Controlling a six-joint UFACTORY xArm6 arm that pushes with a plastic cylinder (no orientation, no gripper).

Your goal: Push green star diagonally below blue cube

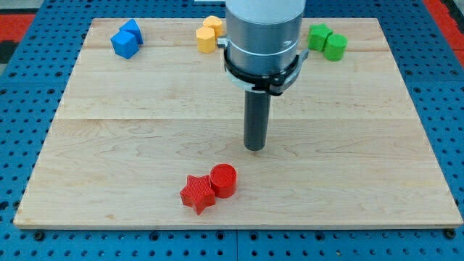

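Note:
My tip (254,148) rests on the wooden board (145,138) near its middle, touching no block. The green star (318,35) lies at the view's top right, just right of the arm's grey body, touching a green cylinder (335,47). The blue cube (124,45) sits at the view's top left, touching a second blue block (131,30) behind it. The tip is well below and to the left of the green star, and far to the right of the blue cube.
Two yellow blocks (208,33) sit at the top centre, beside the arm's body. A red star (197,193) and a red cylinder (223,180) touch each other below the tip, to its left. Blue pegboard (29,109) surrounds the board.

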